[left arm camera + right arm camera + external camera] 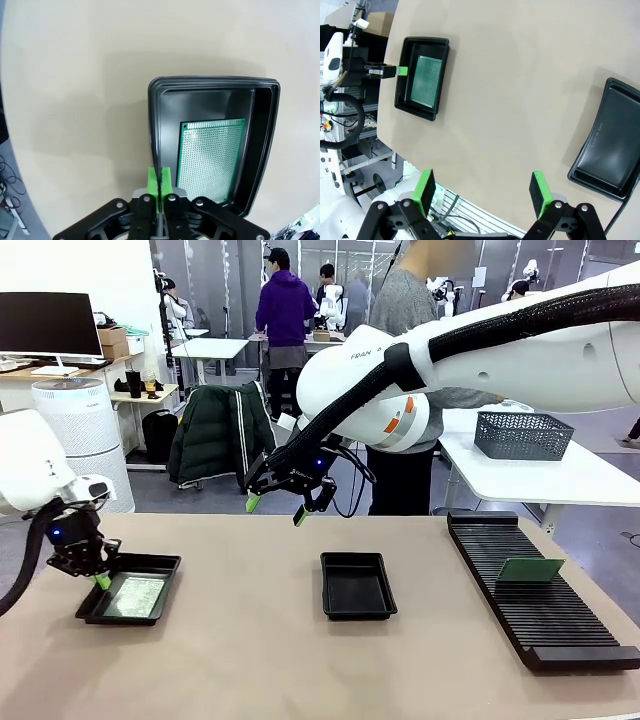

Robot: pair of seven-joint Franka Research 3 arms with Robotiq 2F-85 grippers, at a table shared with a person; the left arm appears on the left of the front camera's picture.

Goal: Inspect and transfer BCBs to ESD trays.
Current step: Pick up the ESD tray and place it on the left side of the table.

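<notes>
One black ESD tray (pixel 165 562) lies at the table's left with a green BCB (pixel 135 595) flat inside it. My left gripper (pixel 101 581) holds that tray's left rim, its green pads pressed together on it. The left wrist view has the left gripper (pixel 159 181) shut on the tray rim (pixel 155 100) beside the BCB (pixel 212 157). A second ESD tray (pixel 357 585) sits empty at the centre. My right gripper (pixel 275 508) hangs open above the table behind it. From the right wrist, the open right gripper (pixel 483 186) looks down on both trays (pixel 400 95) (pixel 612 145).
A long black slotted rack (pixel 545 605) lies along the table's right side with one green board (pixel 530 569) standing in it. A grey mesh basket (pixel 522 435) rests on a white table behind. A person stands at the far side, behind my right arm.
</notes>
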